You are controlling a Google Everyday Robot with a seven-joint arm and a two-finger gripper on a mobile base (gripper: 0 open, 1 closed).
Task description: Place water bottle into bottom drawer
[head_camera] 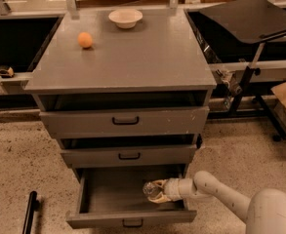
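— Looking for the bottle (149, 188)?
— Down at 6 o'clock, inside the open drawer (108, 199), toward its 3 o'clock wall. In the gripper (158, 193), on an arm (220, 191) from 4 o'clock.
— And the fingers (163, 198)?
— Opening around the body, with the clear end sticking out toward 9 o'clock. Cannot tell whether resting on the drawer floor or hanging just above it.
— Handling?
— Probably light, thin-walled and crinkly. Likely to buckle under a hard squeeze, and to roll once let go. Best taken mid-body, near the label, never by the cap. Better laid flat before letting go.
— Anything else around?
— Up on the cabinet top, an orange (85, 40) at 11 o'clock and a bowl (125, 18) at 12, well apart from the drawer.
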